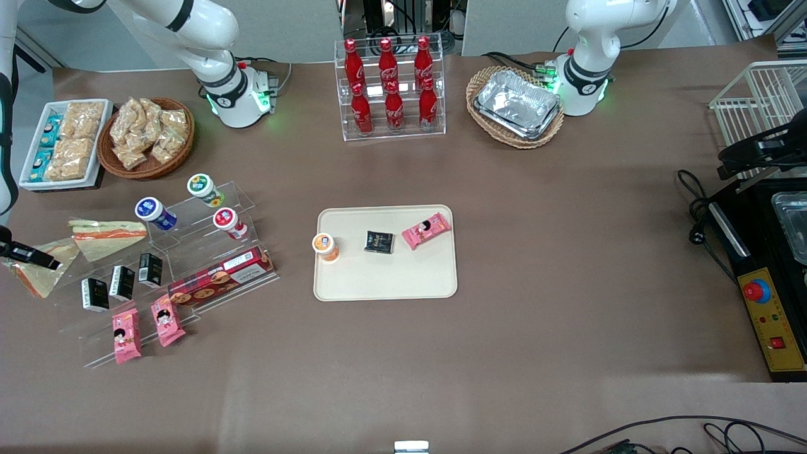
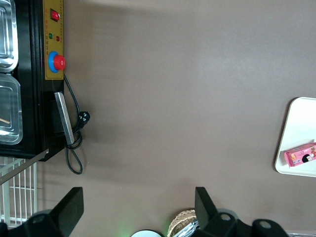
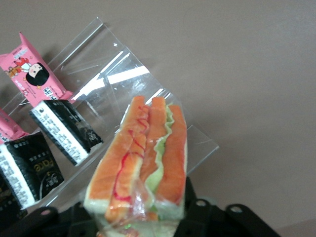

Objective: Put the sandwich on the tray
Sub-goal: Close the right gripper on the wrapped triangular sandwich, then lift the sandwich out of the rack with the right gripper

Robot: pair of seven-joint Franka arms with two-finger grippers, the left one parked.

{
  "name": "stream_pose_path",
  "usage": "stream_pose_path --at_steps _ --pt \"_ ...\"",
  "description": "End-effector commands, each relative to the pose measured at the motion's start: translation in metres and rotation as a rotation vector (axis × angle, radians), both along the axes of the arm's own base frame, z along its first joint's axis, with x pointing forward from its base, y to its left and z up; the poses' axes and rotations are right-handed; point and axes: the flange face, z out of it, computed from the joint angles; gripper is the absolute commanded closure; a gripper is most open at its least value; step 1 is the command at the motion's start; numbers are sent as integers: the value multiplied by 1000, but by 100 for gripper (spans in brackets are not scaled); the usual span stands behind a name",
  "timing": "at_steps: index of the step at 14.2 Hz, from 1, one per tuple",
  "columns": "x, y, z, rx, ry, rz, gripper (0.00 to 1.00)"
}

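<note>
A wrapped triangular sandwich (image 3: pixel 143 158), pale bread with orange and green filling, sits between the jaws of my gripper (image 3: pixel 143 219), which is closing on it. In the front view the gripper (image 1: pixel 28 255) is at the working arm's end of the table, and the sandwich (image 1: pixel 39 277) shows under it, over the clear acrylic stand. A second sandwich like it (image 1: pixel 108 237) lies on the stand beside it. The cream tray (image 1: pixel 391 280) lies at the table's middle, far from the gripper. It carries an orange-capped cup (image 1: pixel 325 246), a black packet (image 1: pixel 379 242) and a pink packet (image 1: pixel 427 230).
The stepped acrylic stand (image 1: pixel 208 252) holds yoghurt cups, black packets (image 3: pixel 64 128), pink snack packets (image 3: pixel 37 71) and a red biscuit box (image 1: pixel 220 277). Farther from the camera stand a cola bottle rack (image 1: pixel 391 88), a snack basket (image 1: pixel 148 135) and a basket of foil trays (image 1: pixel 517 104).
</note>
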Motion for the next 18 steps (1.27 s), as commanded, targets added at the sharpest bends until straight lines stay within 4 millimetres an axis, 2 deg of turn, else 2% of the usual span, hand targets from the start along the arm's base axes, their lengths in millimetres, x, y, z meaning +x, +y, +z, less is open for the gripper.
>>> stream_pose_path --at_steps 1,3,4,8,11,13,14,18 --pt "-5 -3 4 15 -23 34 64" --pt "-9 -12 14 8 -35 34 70" --pt "-12 -12 29 12 -46 39 70" --pt "-5 -10 97 19 -67 53 70" --pt "-6 -2 143 39 -77 26 71" --pt "-4 14 168 58 -72 -25 71" --pt "1 30 178 61 -63 -40 70" --pt "19 112 202 70 -2 -159 70"
